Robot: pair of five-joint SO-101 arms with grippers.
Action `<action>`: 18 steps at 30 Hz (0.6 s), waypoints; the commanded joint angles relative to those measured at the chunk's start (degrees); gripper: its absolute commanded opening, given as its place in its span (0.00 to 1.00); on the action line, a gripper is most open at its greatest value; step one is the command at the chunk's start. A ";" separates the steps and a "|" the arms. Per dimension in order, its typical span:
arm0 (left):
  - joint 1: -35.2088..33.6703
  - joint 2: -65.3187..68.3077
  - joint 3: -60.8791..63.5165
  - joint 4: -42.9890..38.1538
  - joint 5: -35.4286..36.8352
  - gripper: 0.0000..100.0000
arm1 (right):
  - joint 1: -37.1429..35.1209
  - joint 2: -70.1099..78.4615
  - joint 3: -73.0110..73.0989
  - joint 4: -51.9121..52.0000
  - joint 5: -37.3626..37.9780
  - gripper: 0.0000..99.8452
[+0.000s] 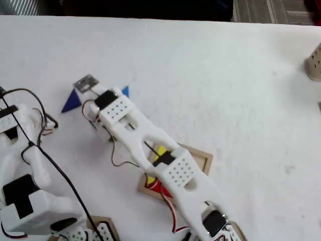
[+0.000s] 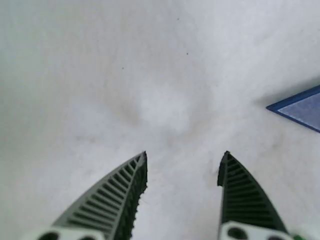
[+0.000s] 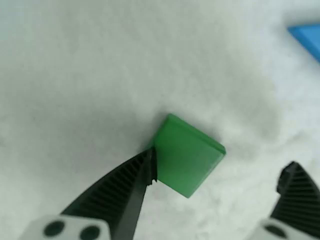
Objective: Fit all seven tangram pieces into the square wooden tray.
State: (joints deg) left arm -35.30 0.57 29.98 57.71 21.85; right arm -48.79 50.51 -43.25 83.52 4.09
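The white table (image 1: 225, 75) holds everything. The right arm (image 1: 165, 160) lies stretched across the square wooden tray (image 1: 203, 159), so a good part of the tray is hidden under it. The tray is well behind the right gripper (image 3: 220, 167), back along its own arm. A yellow piece (image 1: 160, 150) and a red piece (image 1: 158, 187) lie inside it. I cannot tell whether more pieces lie there.

The right gripper is spread open and low over the table, with the green square piece (image 3: 187, 155) lying flat between its fingers. One fingertip (image 3: 140, 172) touches an edge of the green square and the other is apart from it, so nothing is grasped yet. A light blue piece (image 3: 307, 37) lies a little beyond the fingertips, and a dark blue triangle (image 1: 70, 102) lies just beside the gripper.

The left gripper (image 2: 184, 157) is released and empty over the bare table. A corner of the dark blue triangle is ahead of it and off to one side.

In my judgement the task is less than half done. At least two pieces are in the tray, and the green square and both blue pieces remain outside it.
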 commanded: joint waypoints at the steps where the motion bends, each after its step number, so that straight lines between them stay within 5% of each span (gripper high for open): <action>1: 0.75 -1.89 -0.35 -1.05 0.09 0.23 | -1.80 0.84 -0.26 -2.15 3.08 0.40; 18: 2.51 -1.89 1.41 -2.11 0.00 0.23 | 0.31 3.56 -3.96 0.04 -3.25 0.12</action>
State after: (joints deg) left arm -33.63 0.57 31.74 56.66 21.85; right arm -48.26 54.20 -46.33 83.16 1.45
